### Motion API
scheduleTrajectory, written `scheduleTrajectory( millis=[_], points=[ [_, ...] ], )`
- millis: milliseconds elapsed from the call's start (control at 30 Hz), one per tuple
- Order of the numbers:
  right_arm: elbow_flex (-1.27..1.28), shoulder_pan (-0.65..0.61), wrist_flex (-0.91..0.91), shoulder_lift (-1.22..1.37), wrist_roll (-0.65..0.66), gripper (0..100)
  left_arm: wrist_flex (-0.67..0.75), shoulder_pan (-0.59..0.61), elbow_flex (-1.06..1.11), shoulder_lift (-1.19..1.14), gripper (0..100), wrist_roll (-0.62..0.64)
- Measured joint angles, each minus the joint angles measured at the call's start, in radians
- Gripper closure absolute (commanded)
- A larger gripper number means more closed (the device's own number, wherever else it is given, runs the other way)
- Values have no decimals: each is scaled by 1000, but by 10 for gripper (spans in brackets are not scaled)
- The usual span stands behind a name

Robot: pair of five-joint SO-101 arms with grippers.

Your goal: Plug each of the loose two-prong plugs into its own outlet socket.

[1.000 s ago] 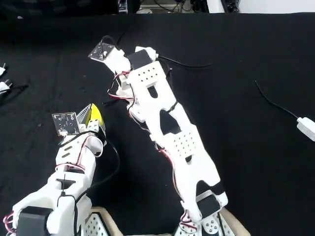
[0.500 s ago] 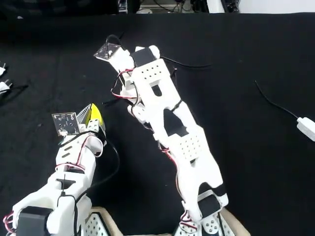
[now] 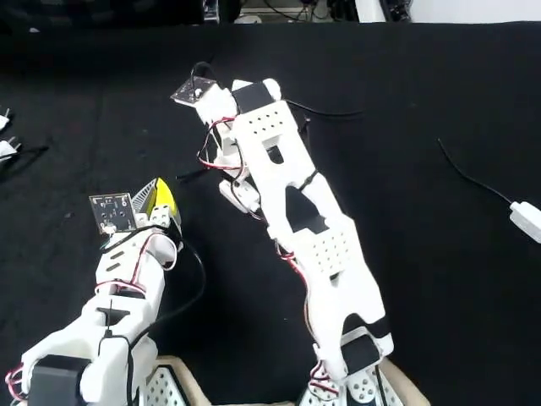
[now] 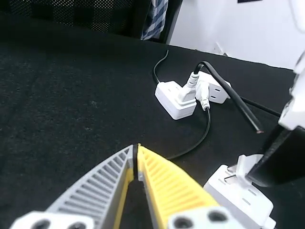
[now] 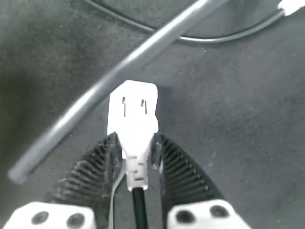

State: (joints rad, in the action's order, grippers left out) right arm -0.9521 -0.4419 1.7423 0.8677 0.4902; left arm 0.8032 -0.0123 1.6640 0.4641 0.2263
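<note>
No text, label, brand, number or sign can be read on any surface here.

Plug in right gripper, over socket

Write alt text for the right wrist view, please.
The right gripper grips a white plug with a black cord at a white outlet block on black cloth, one pair of slots free beyond it. A grey cable crosses nearby.
</note>
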Motion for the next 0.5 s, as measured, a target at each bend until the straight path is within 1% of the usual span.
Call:
scheduleTrajectory(
  millis=[500],
  points=[
    [0, -12, 0, -3, -6, 986, 0, 0, 0, 0, 968, 0]
  ],
)
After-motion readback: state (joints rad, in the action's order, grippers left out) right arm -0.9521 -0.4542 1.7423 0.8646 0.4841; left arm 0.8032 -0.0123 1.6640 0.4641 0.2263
